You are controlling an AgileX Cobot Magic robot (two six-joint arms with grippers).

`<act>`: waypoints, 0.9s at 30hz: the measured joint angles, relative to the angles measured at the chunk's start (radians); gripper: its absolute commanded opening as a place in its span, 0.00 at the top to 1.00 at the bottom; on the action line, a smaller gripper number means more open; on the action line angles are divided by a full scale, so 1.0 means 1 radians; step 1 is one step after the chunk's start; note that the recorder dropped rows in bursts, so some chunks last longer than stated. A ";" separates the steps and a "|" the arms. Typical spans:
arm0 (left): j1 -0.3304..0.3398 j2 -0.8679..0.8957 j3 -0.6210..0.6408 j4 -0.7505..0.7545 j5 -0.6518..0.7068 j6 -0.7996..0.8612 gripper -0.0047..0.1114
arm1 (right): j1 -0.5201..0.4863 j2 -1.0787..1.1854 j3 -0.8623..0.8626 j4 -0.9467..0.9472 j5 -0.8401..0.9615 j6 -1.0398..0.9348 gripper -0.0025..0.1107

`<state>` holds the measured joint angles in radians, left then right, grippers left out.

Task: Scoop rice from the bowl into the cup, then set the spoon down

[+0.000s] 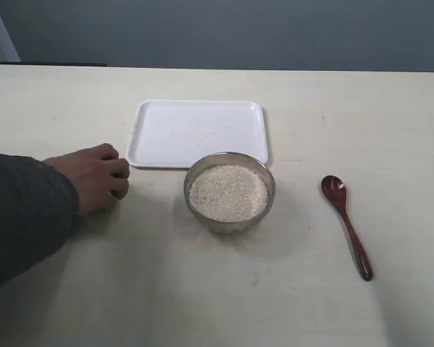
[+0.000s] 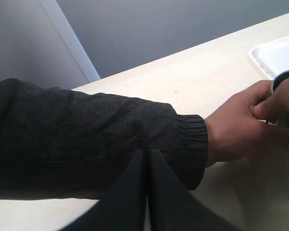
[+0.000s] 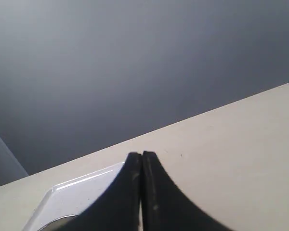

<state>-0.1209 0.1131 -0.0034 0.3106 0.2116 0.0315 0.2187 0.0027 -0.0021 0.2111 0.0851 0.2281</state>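
The steel bowl (image 1: 230, 192) stands mid-table, filled with white rice (image 1: 228, 192). To its right the dark wooden spoon (image 1: 346, 225) lies flat on the table, head toward the back. No cup shows in the exterior view. In the left wrist view a dark curved rim (image 2: 285, 77) peeks out beside a person's fingers; I cannot tell if it is the cup or the bowl. Neither gripper appears in the exterior view. My left gripper (image 2: 147, 153) is shut and empty, just before the person's sleeve. My right gripper (image 3: 142, 156) is shut and empty above the table.
A person's hand (image 1: 94, 178) in a dark sleeve (image 1: 22, 217) rests closed on the table left of the bowl. A white tray (image 1: 197, 132) lies behind the bowl; it also shows as the tray (image 3: 77, 192) in the right wrist view.
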 measured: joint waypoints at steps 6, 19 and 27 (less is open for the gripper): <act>0.000 0.000 0.000 0.000 0.000 0.000 0.96 | 0.000 0.000 0.000 0.102 -0.010 0.038 0.98; 0.000 0.000 0.000 0.000 0.000 0.000 0.96 | 0.000 0.000 0.000 0.236 -0.126 0.083 0.98; 0.000 0.000 0.002 0.000 0.004 0.000 0.96 | 0.000 0.000 0.000 0.232 -0.028 0.083 0.98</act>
<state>-0.1209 0.1131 -0.0016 0.3106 0.2155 0.0315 0.2187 0.0027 -0.0021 0.4436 0.0572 0.3114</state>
